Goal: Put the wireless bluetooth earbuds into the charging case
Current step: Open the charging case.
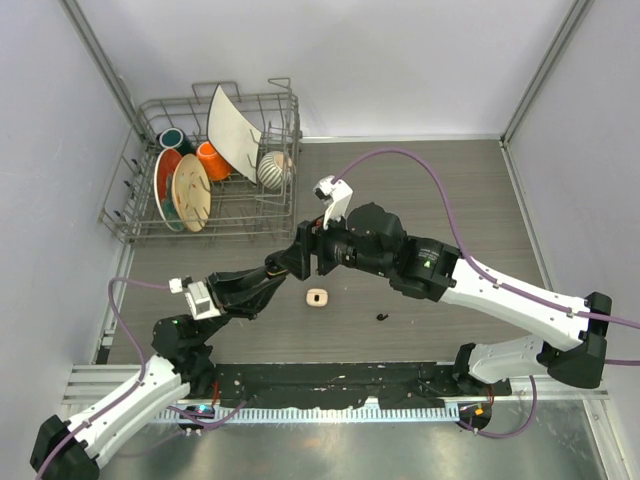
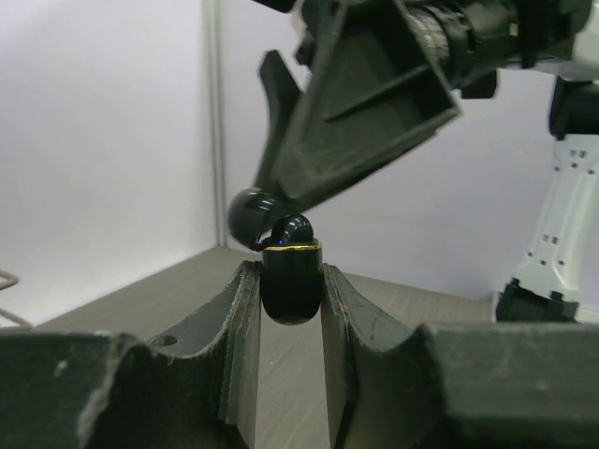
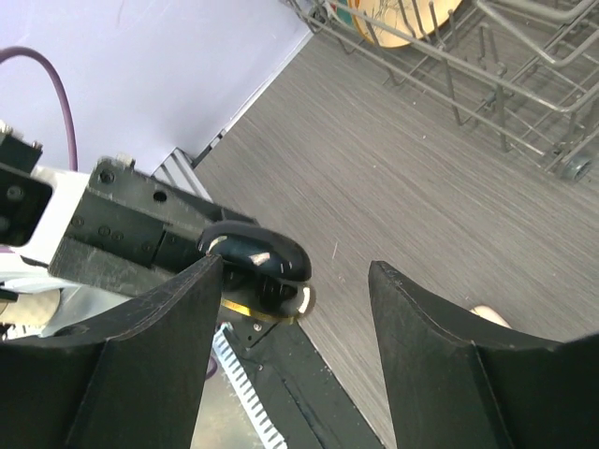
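Observation:
My left gripper (image 1: 272,272) (image 2: 288,271) is shut on a small black charging case (image 2: 290,290) with a gold rim, held above the table. Its lid (image 2: 251,217) is hinged open, and a black rounded earbud (image 2: 296,227) sits in the top. My right gripper (image 1: 297,255) (image 3: 295,271) is open, with one finger (image 2: 356,103) right over the case and touching the lid. The case also shows in the right wrist view (image 3: 257,257) beside the left finger. A black earbud (image 1: 382,317) lies alone on the table. A small cream-white piece (image 1: 318,297) lies near it.
A wire dish rack (image 1: 200,180) with plates, cups and bowls stands at the back left; it also shows in the right wrist view (image 3: 487,56). A black strip (image 1: 330,385) runs along the table's near edge. Grey walls close in both sides.

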Available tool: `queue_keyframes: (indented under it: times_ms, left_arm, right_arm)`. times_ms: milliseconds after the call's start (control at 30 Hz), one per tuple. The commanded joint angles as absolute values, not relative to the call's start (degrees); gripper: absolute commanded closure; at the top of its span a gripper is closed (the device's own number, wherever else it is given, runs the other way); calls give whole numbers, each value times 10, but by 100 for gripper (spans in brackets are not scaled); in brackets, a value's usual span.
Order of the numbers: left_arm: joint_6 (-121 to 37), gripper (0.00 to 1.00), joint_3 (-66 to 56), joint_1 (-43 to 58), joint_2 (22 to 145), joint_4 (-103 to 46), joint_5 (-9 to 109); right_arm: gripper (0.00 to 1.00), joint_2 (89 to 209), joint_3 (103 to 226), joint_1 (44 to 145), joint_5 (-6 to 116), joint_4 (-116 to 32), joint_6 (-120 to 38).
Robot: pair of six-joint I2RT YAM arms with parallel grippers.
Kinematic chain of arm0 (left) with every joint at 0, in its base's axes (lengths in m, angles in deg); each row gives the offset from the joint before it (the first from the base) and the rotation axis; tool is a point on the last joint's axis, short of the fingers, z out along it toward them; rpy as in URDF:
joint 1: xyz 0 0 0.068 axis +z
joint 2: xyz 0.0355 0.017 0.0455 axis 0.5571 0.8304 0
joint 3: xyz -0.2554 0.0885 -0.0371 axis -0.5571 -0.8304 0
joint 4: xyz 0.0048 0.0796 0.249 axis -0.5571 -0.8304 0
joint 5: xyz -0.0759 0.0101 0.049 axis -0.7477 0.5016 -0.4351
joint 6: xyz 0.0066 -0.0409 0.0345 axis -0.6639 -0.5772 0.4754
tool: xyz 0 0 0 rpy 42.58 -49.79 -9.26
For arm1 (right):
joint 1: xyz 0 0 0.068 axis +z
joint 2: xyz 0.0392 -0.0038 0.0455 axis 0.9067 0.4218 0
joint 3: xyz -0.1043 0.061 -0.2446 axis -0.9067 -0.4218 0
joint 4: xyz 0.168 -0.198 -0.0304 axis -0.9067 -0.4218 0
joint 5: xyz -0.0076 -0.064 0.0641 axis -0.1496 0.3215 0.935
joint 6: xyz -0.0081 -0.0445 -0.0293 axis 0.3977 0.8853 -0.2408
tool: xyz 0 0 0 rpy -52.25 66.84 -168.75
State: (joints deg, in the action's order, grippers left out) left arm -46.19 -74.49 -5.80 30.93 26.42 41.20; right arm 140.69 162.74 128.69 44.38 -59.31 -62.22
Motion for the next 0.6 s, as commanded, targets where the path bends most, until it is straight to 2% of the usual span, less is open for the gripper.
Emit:
queue_keyframes:
  times_ms: [0,267,567]
  left_arm:
    - [-475,100,-718,-61,317,314,355]
    - [-474,100,-723,-61,315,310,378]
    - [-471,100,-741,-61,291,289,413]
  right_arm:
    - [31,1405,1647,1275,446,-568,-627]
    - [30,1408,1645,1272,485,-569,-627]
    - [23,1358,1640,1260,482,-542,-626]
